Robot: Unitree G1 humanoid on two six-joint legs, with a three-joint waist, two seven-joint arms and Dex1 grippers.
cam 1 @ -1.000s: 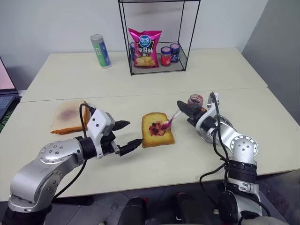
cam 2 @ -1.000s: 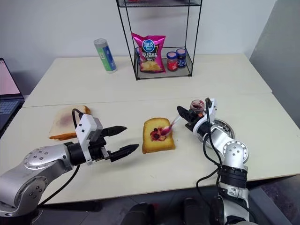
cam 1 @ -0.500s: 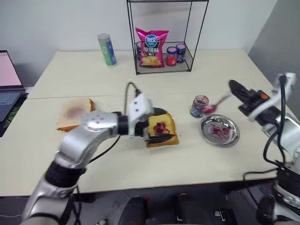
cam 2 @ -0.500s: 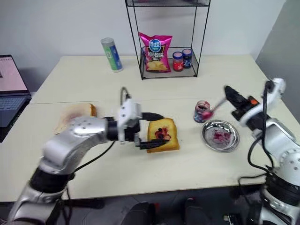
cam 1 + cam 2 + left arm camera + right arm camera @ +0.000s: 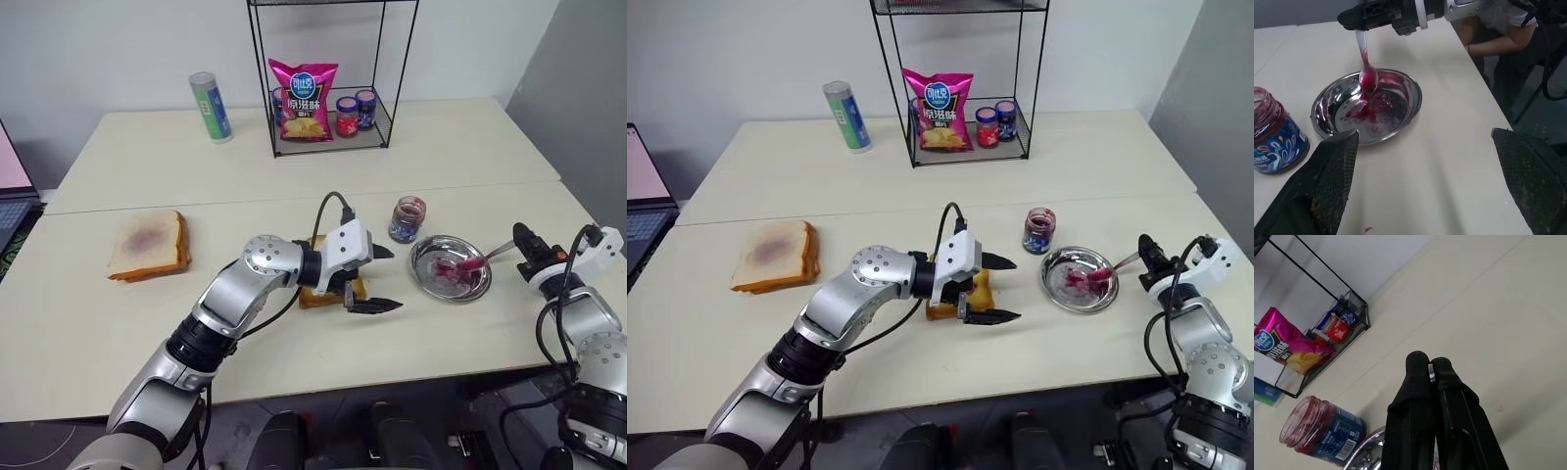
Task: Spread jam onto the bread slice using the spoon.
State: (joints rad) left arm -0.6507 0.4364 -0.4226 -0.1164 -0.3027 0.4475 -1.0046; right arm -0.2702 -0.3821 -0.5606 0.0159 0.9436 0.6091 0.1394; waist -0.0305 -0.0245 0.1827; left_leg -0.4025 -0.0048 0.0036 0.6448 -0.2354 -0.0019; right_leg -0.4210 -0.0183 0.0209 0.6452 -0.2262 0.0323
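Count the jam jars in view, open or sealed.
3. An open jar stands on the table beside the steel plate. Two small sealed jars, red-labelled and blue-labelled, sit on the wire rack's bottom shelf beside the chip bag, which could hide more.

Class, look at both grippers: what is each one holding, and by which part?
The right gripper is shut on the spoon, pinching the handle's end, bowl over the steel plate. The left gripper is open and holds nothing.

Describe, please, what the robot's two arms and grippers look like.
Both arms are silver-grey metal with rounded joints and loose black cables. The left gripper has a white block wrist and two black, textured, pointed fingers. The right gripper is black with an orange mark behind it.
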